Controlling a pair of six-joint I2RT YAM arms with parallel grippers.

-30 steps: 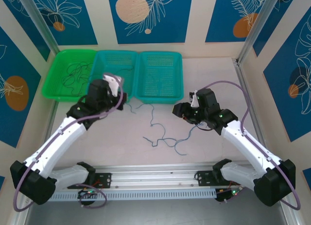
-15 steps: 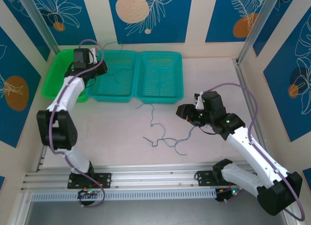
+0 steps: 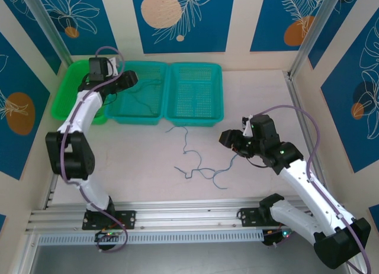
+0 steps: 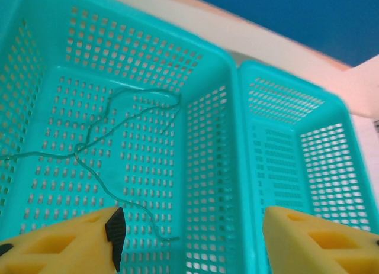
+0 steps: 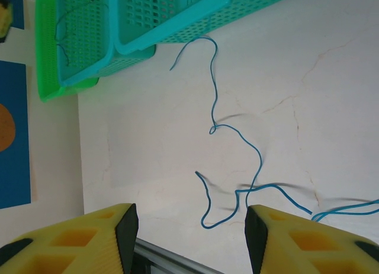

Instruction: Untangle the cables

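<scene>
Cables (image 5: 213,130), hair-thin blue wire, mid pale table (image 3: 130,161): likely light, limp, slippery.
Pinch a free end; left gripper (image 4: 190,223) and right gripper (image 5: 189,226) both gape empty.

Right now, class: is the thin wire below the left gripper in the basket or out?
In. The thin wire lies on the perforated floor of the teal basket, within its walls, beneath the open left gripper.
</scene>
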